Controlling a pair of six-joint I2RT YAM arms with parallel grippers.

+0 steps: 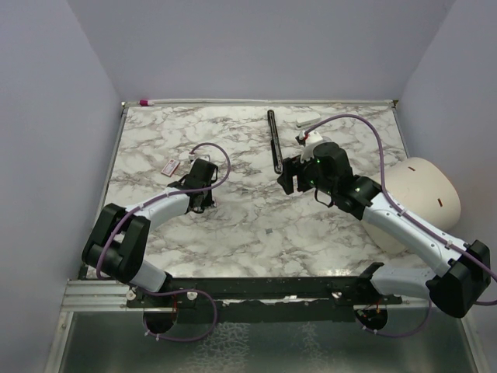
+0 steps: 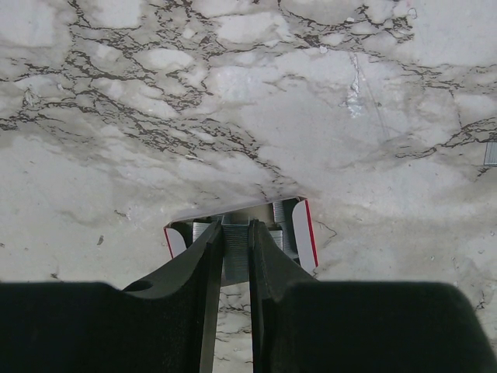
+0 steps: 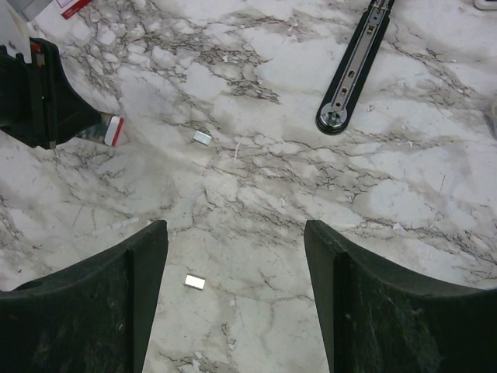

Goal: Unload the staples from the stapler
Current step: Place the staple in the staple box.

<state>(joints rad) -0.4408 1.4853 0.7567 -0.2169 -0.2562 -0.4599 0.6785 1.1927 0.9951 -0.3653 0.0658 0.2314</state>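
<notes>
My left gripper (image 2: pixel 235 227) is shut on a ribbed grey strip of staples (image 2: pixel 234 260) that sits in the open red-and-white staple box. In the right wrist view the staple box shows only as a red-edged white corner at the left gripper's tip. In the top view the left gripper (image 1: pixel 203 190) covers it. Loose staples (image 3: pixel 202 137) lie on the marble, with another short piece (image 3: pixel 195 282) nearer. My right gripper (image 3: pixel 237 233) hangs open above bare marble, nothing between its fingers; from above, the right gripper (image 1: pixel 289 177) is mid-table.
A long thin black bar (image 1: pixel 273 140) lies at the back centre, a small white block (image 1: pixel 308 138) just right of it. A second small red-and-white piece (image 1: pixel 169 165) lies left of the left gripper. A cream rounded object (image 1: pixel 423 194) stands at the right edge. Walls enclose the marble table (image 1: pixel 248 233).
</notes>
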